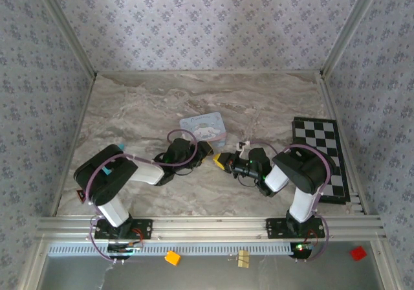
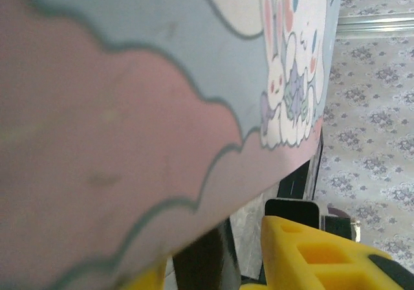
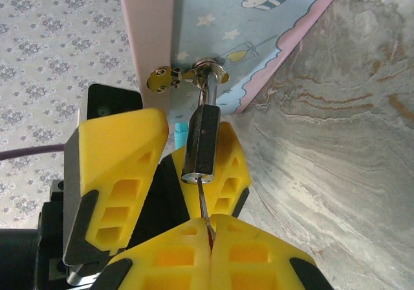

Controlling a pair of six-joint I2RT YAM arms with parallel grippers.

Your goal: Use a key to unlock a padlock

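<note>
The dark padlock (image 3: 202, 141) hangs by its silver shackle from the hasp of the light-blue cartoon tin (image 3: 213, 37), which lies mid-table (image 1: 202, 125). My right gripper (image 3: 209, 228) is shut on the key (image 3: 203, 199); its thin blade reaches up into the padlock's bottom end, and the key's head is hidden between the pads. My left gripper (image 3: 184, 125) stands open with a yellow finger on each side of the padlock, one just behind it. In the left wrist view the tin's side looms close, with the dark padlock (image 2: 200, 257) low between the fingers (image 2: 310, 251).
A black-and-white chessboard (image 1: 320, 157) lies at the right edge of the table. Below the front rail sit an orange-yellow cube (image 1: 172, 257), a small wooden piece (image 1: 243, 257) and a red block (image 1: 358, 252). Patterned walls enclose the marble table (image 1: 129, 109).
</note>
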